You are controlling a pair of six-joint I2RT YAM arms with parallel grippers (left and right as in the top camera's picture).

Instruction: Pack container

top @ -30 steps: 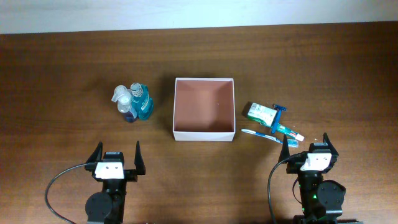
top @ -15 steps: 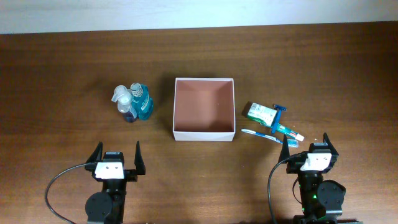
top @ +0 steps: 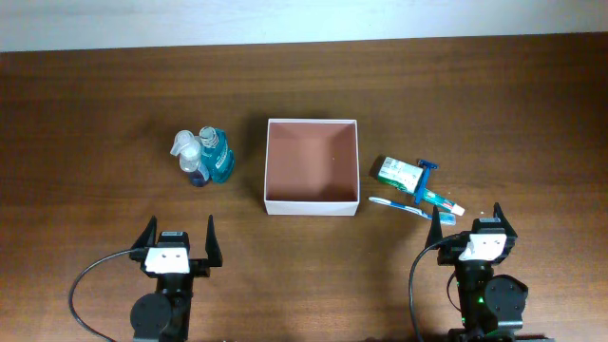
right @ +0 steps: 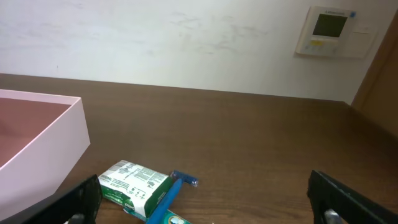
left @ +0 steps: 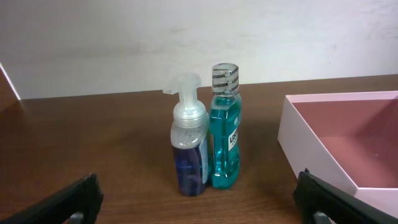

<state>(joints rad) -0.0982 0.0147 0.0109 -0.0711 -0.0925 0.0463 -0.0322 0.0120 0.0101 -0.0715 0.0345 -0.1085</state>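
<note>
Container [top: 312, 205] empty, nil packed. Bottles [top: 204, 158], toiletries [top: 399, 173] on worktop [top: 95, 114], all outstanding. My left end effector [top: 179, 231] & right end effector [top: 467, 224]: wide open, holding nothing.

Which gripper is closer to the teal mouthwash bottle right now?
Left. The left gripper sits on the near side of the mouthwash bottle; the right gripper is far off past the box.

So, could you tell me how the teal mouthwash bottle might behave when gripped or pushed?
The mouthwash bottle stands tall and narrow, so a high push would probably tip it, possibly against the foam pump bottle right beside it. It looks nearly full, so fairly heavy; its smooth plastic may be slippery.
</note>
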